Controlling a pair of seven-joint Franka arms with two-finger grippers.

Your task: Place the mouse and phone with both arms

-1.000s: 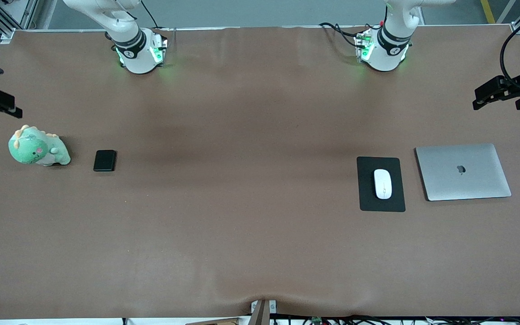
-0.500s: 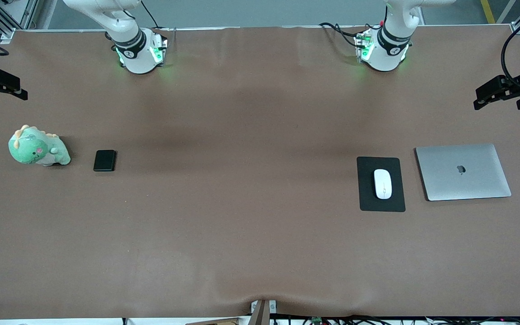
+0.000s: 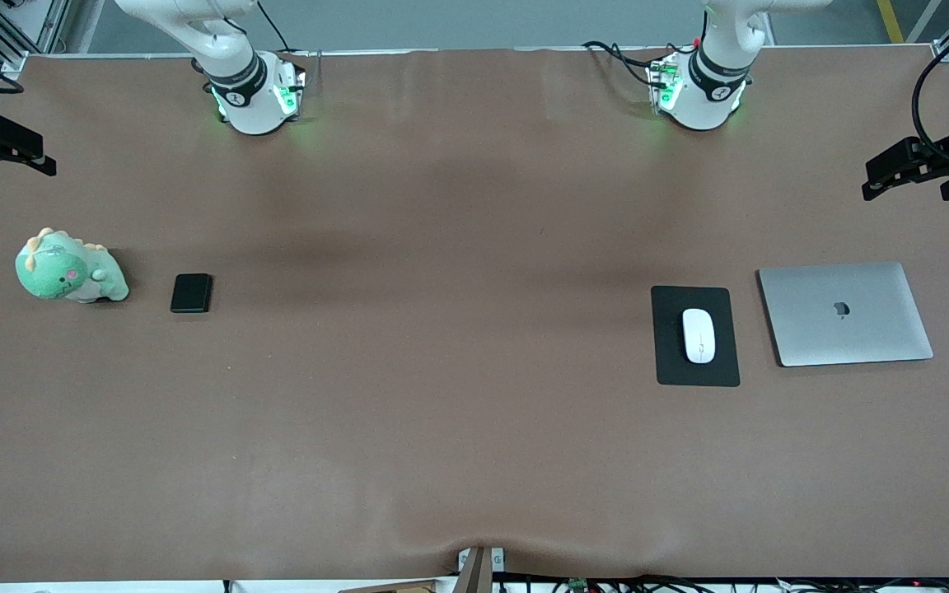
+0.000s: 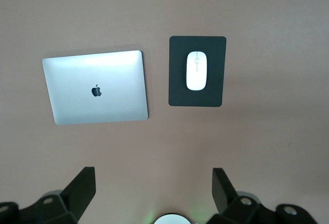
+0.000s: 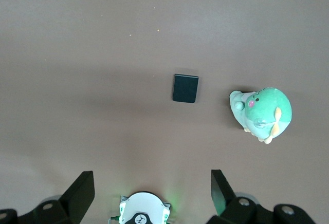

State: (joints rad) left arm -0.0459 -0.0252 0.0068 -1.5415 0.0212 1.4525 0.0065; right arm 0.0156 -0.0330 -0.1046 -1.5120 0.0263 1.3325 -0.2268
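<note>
You have the white mouse (image 3: 698, 335) lying on the black mouse pad (image 3: 695, 375), just beside the closed silver laptop (image 3: 845, 313) toward the left arm's end of the table. The black phone (image 3: 191, 293) lies flat near the green plush dinosaur (image 3: 69, 268) at the right arm's end. Your left gripper (image 3: 886, 175) and right gripper (image 3: 17, 148) hang high over the table's ends, fingers spread wide, holding nothing.
</note>
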